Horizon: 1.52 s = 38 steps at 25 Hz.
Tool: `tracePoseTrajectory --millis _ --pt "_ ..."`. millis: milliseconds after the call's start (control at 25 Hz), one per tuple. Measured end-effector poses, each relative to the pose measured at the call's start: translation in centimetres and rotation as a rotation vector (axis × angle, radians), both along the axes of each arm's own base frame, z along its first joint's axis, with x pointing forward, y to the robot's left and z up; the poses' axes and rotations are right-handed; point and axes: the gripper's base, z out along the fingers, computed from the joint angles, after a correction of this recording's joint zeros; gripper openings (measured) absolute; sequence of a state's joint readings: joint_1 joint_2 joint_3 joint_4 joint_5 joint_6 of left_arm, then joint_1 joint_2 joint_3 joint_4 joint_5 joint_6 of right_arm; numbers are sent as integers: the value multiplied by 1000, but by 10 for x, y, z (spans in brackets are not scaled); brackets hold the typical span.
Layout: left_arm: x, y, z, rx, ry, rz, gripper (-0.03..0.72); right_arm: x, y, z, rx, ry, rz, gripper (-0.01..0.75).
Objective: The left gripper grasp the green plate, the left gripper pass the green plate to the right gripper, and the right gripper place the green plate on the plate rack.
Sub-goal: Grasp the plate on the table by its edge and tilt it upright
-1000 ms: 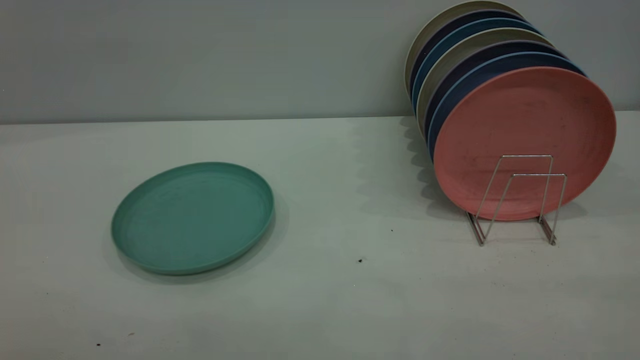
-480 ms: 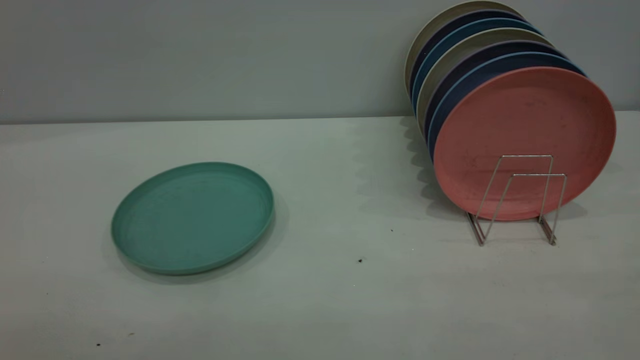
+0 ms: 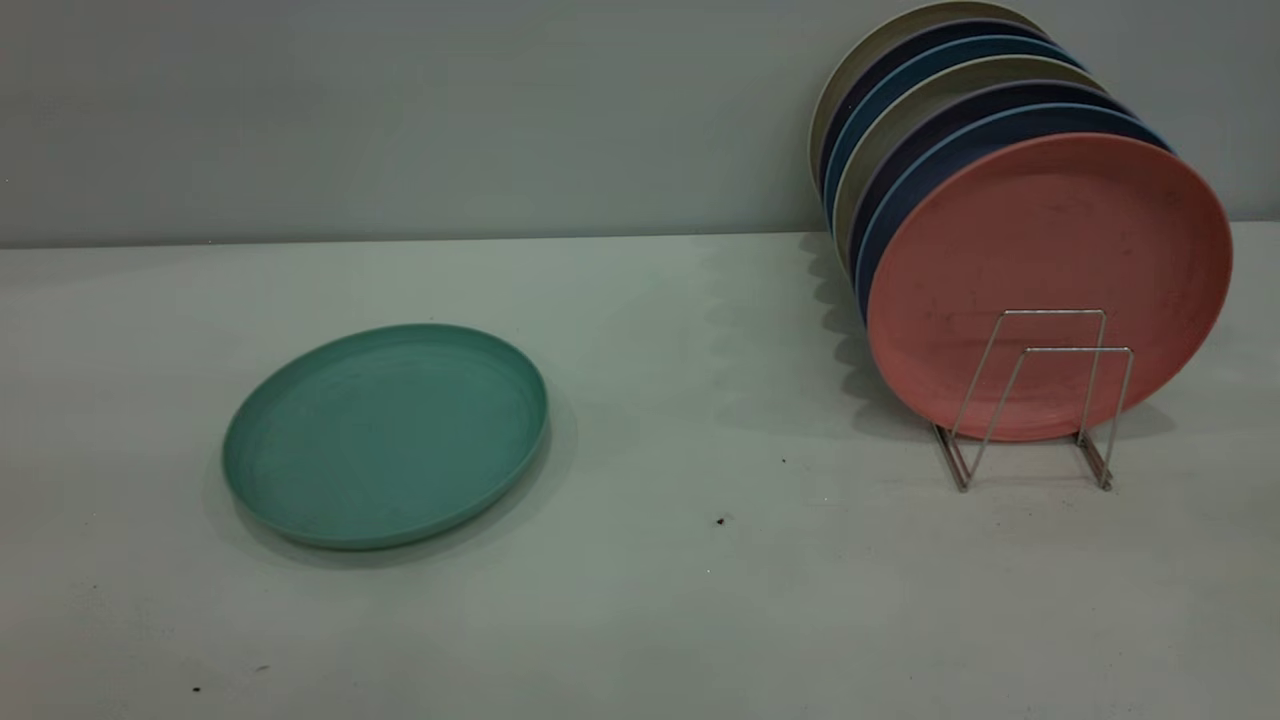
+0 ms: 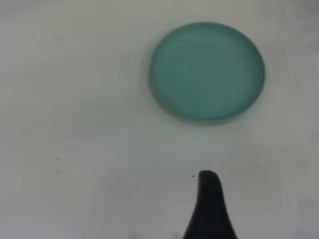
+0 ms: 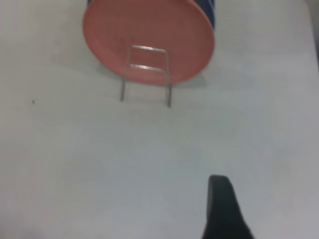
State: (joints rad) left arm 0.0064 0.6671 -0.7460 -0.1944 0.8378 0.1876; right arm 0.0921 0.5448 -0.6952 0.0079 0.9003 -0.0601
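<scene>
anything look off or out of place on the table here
Nothing serious. The green plate lies flat and whole on the table, apart from the plate rack, where the other plates stand upright in a row. A few small dark specks dot the tabletop.

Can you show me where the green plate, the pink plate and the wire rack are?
green plate [image 3: 385, 435], exterior view, middle of its face
pink plate [image 3: 1050, 240], exterior view, middle of its face
wire rack [image 3: 1068, 350], exterior view, top bar of front loop

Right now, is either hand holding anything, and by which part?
Nothing is held. The round teal-green plastic plate lies flat on the table, untouched; the left hand's one visible finger is apart from it. The right hand's finger hangs over bare table.
</scene>
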Motion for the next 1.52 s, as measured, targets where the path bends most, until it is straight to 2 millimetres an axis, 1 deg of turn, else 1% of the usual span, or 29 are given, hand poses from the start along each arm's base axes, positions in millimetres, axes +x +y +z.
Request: tracePoseTrajectory --millis 80,200,320,480,600,760,840,920,1000,1120,1160,1280,1400,1520 --pt "21 -1 0 -17 48 1 591 20 4 2 9 -1 28 481" --pt "49 -1 -5 -29 108 12 591 51 12 -1 24 9 88 481" --pt "76 0 -14 -35 159 27 591 83 22 -9 57 61 147 481" --pt "109 0 -30 -40 209 45 591 120 35 -20 110 110 240 481" --pt "133 1 -46 -40 260 55 591 146 55 -34 139 127 329 477" --pt "165 2 -71 -37 338 62 591 167 94 -54 164 179 445 477" --pt "181 5 -86 -39 386 75 591 176 116 -68 175 230 494 477" --pt "196 14 -99 -44 420 105 591 185 133 -79 176 265 529 477" --pt "211 27 -114 -50 455 142 591 193 149 -92 180 301 550 475" --pt "233 43 -141 -75 515 172 591 207 161 -108 200 340 549 475" --pt "239 46 -149 -90 530 173 591 211 164 -113 209 352 544 475" --pt "259 46 -183 -140 590 142 591 221 170 -125 222 387 553 475" --pt "276 44 -212 -183 609 99 591 225 175 -135 241 430 564 475" --pt "288 41 -236 -242 612 100 591 225 177 -138 253 443 568 475"
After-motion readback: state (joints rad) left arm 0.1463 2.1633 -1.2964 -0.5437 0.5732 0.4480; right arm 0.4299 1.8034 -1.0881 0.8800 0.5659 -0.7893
